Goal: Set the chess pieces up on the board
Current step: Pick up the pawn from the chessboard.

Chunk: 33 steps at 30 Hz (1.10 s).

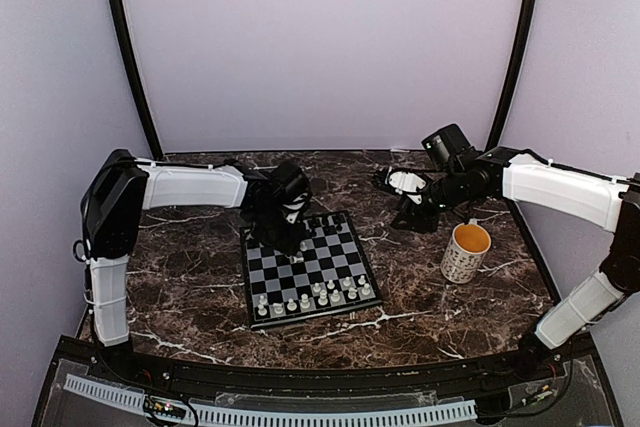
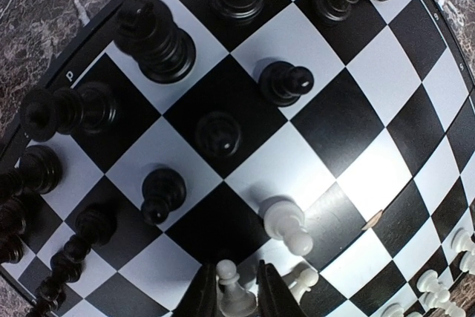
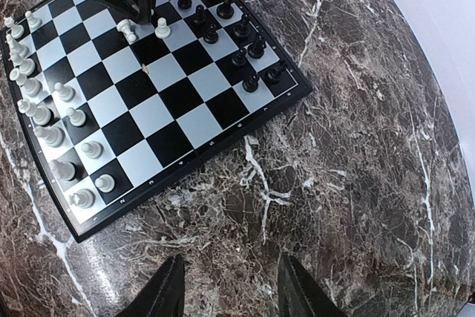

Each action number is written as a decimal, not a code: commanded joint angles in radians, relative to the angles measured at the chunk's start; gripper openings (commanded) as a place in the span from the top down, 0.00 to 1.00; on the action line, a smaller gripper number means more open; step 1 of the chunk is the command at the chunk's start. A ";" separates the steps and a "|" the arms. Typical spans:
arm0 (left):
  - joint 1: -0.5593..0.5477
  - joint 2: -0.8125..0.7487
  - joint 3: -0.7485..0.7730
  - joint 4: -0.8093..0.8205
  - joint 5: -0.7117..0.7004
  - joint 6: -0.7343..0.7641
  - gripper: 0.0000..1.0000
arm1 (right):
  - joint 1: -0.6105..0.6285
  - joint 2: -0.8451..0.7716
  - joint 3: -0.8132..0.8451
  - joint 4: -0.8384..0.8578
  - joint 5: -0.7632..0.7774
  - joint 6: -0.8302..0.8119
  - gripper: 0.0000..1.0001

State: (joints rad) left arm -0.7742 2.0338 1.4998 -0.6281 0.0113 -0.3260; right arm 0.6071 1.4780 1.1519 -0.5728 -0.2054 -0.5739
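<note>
Two hands work at a board [image 1: 322,253] lying mid-table [image 1: 190,322]. The left hand [image 2: 236,298] hangs over the board's black end, its fingers [image 2: 200,296] flanking a white pawn [image 2: 232,281]; whether they clamp it cannot be told. The right hand [image 3: 231,291], fingers apart, hovers above the table beside the board.

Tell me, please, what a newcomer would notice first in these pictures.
The checkered board lies in the middle of the dark marble table. The left gripper hangs over its far side, a white pawn between its fingers. A mug with an orange inside stands to the board's right.
</note>
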 commanded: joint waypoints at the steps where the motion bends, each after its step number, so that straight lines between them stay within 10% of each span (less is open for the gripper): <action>1: 0.005 0.005 0.023 -0.050 0.010 -0.006 0.78 | -0.009 0.003 0.005 0.030 -0.010 0.009 0.56; 33: 0.003 -0.116 -0.052 -0.043 -0.069 0.089 0.86 | -0.008 0.032 0.078 0.004 -0.055 0.047 0.56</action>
State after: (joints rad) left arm -0.7723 2.0254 1.4925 -0.6746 -0.0299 -0.2909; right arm 0.6060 1.4971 1.1786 -0.5781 -0.2260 -0.5617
